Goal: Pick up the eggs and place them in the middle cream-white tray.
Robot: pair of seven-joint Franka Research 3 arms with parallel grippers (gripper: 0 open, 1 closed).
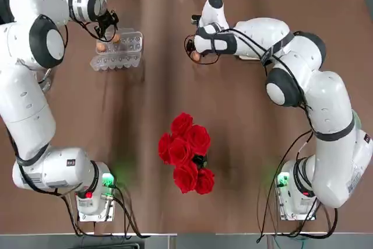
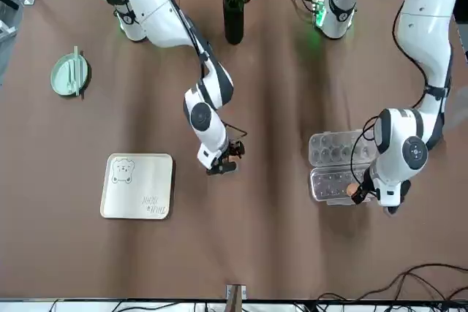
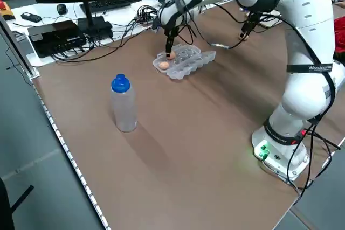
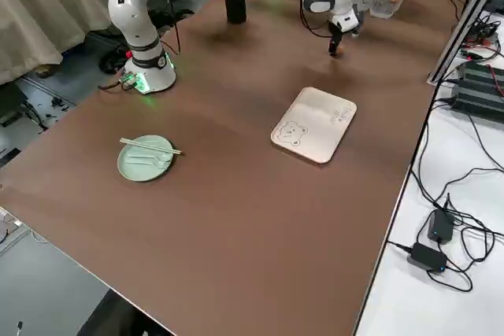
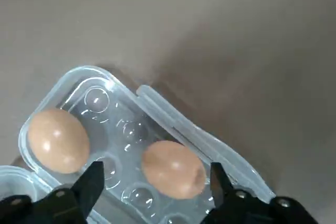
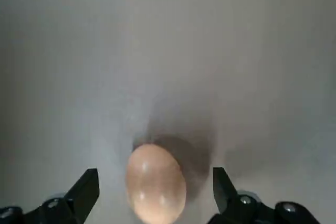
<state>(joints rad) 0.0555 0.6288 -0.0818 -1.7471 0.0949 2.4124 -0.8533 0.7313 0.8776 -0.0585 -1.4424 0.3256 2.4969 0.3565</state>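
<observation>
Picking up was the step in hand: in the overhead view, the left gripper point(image 5: 157, 174) stood open, pointing down over two eggs point(image 5: 174, 169) in the carton point(image 1: 133, 44), at nine o'clock from a loose egg point(image 6: 156, 183). The right gripper point(image 6: 156, 182), its arm bent inward, gaped above that one; next called for lowering, gentle closing, then carrying to the tray point(image 2: 137, 186) at three o'clock.
</observation>
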